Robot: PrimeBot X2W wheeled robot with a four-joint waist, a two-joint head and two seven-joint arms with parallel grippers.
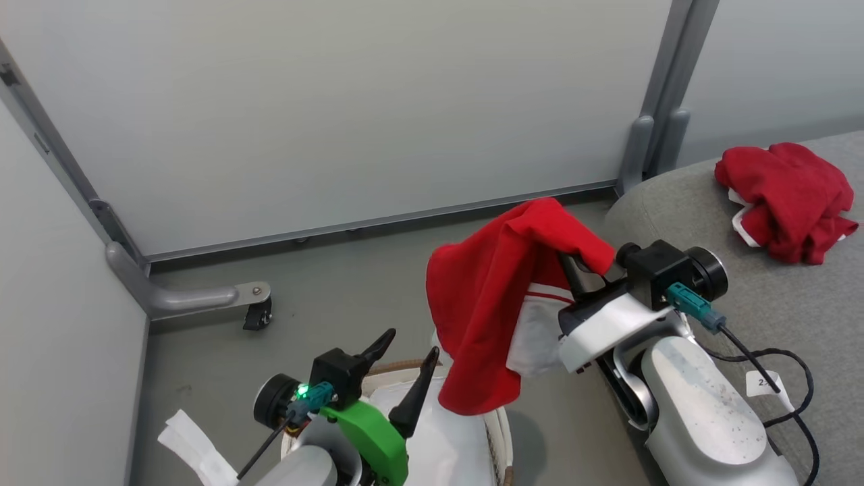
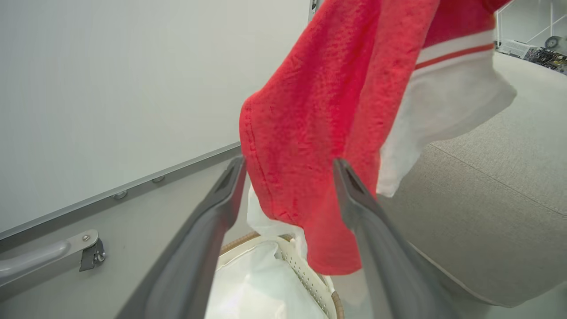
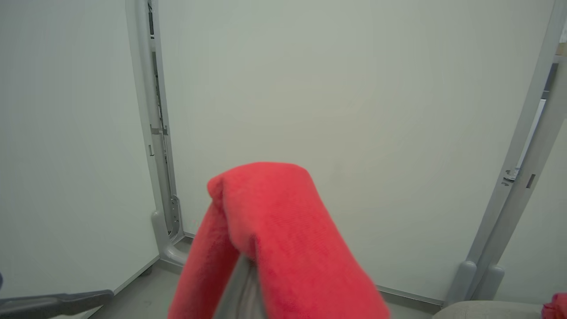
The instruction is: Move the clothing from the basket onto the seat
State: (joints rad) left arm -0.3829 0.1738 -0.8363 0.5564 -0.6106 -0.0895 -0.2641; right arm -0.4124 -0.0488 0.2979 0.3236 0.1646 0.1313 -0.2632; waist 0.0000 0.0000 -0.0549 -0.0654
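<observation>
I see the grey sofa seat (image 1: 796, 297) at right, one red garment (image 1: 786, 199) heaped on it. My right pincer (image 1: 574, 270), clamped tight, holds a red-and-white garment (image 1: 493, 317) dangling above the basket (image 2: 310, 279). My left pincer (image 1: 410, 343) gapes wide, empty.

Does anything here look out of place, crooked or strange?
Yes: the red fabric garment with a white panel hangs draped like a hood over the shut right gripper, hiding its fingertips, above the white perforated plastic basket.
</observation>
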